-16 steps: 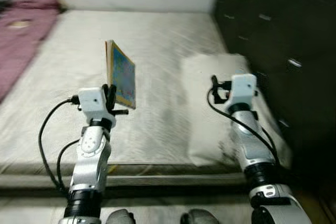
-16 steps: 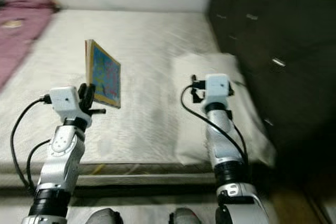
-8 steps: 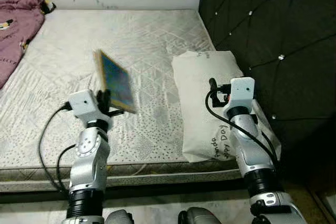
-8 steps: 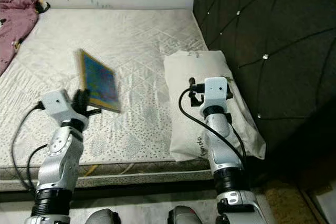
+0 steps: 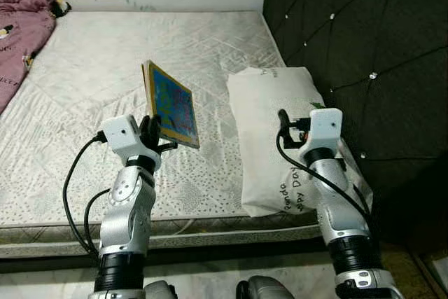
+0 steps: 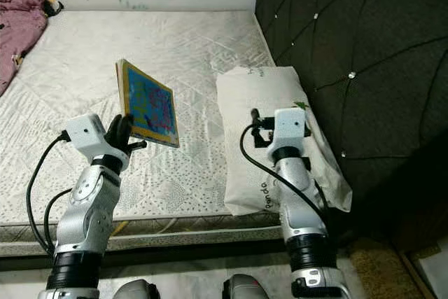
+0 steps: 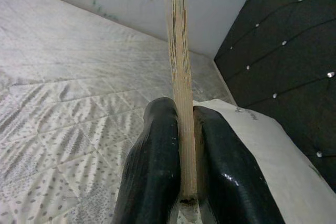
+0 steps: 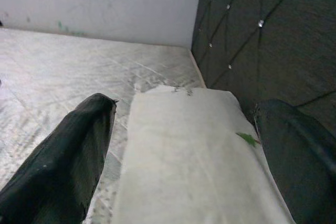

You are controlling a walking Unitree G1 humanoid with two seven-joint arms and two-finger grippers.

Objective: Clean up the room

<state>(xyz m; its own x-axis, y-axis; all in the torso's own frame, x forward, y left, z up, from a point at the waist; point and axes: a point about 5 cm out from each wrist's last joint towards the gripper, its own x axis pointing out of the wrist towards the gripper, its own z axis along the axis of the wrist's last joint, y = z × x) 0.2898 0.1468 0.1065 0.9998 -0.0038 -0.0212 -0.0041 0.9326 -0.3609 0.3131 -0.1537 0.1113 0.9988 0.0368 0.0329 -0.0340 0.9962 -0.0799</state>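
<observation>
As seen from the head, the left gripper [image 5: 155, 133] clamped a book [image 5: 172, 106] upright above the mattress [image 5: 84, 68], cover facing right. At the left wrist, its edge rose between the fingers [image 7: 152, 171]. The right gripper [image 8: 184, 156] hung open over the pillow [image 8: 194, 145].

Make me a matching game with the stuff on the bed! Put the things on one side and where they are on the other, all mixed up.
Things:
1. book
2. white pillow
3. purple blanket
4. right gripper

Places or states:
A. lying against the dark padded headboard
B. open, hovering over the pillow
C. held upright off the mattress, pinched in the left gripper
D. bunched at the far left corner of the bed

Pairs: 1-C, 2-A, 3-D, 4-B
</observation>
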